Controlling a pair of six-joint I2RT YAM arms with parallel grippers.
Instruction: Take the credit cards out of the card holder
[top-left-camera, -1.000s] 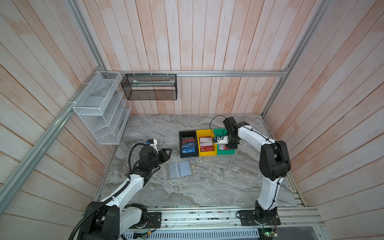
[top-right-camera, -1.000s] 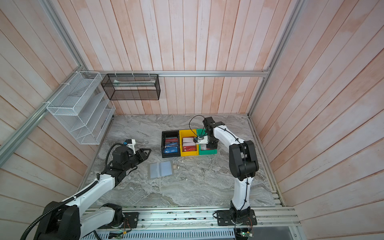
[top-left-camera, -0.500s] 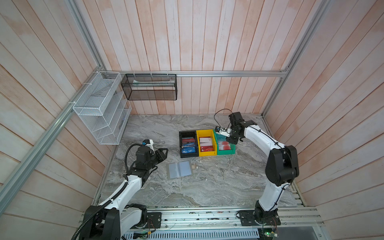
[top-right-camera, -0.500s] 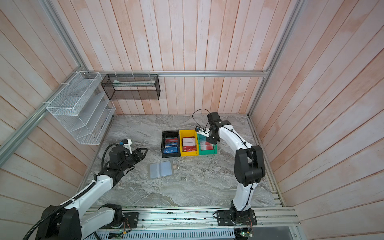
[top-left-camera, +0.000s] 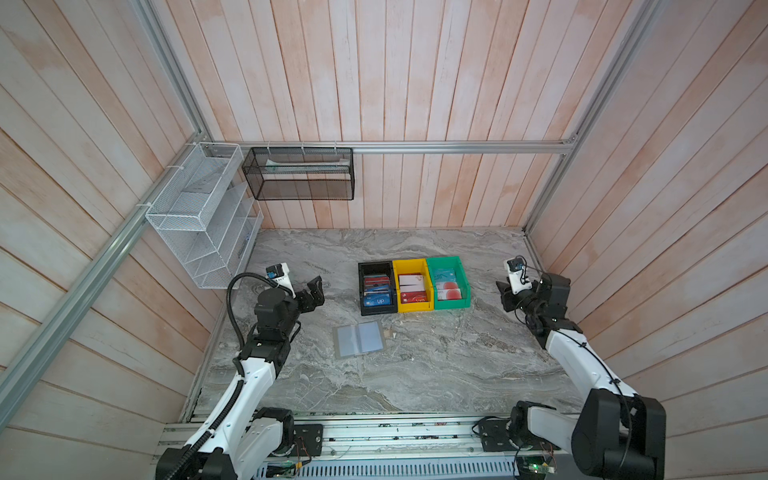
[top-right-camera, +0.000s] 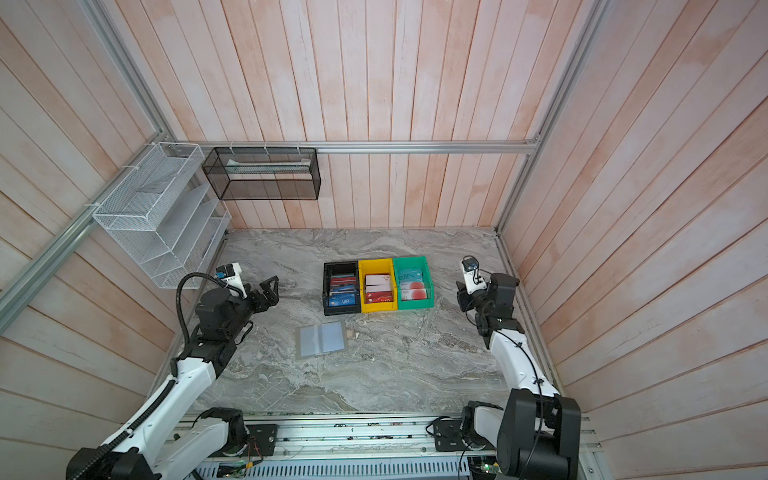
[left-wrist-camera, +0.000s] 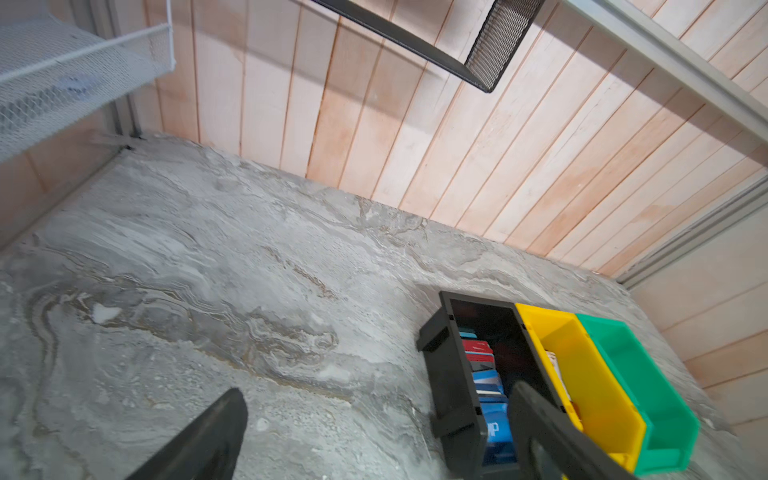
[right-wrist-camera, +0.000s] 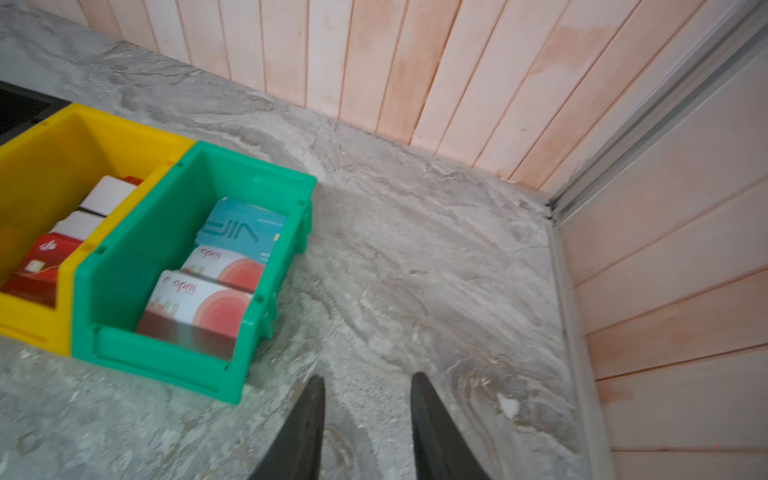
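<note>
a: legible print, first entry?
b: "vip" in white on the pale blue card (right-wrist-camera: 243, 230), inside the green bin (right-wrist-camera: 137, 249), at its end nearer the back wall.
a: any more?
b: "vip" in white on the blue card (top-left-camera: 377, 300) in the black bin (top-left-camera: 361, 286), two bins left of the green bin in a top view. the pale cards (right-wrist-camera: 195, 307) inside the green bin carry a short script word, not readable.
</note>
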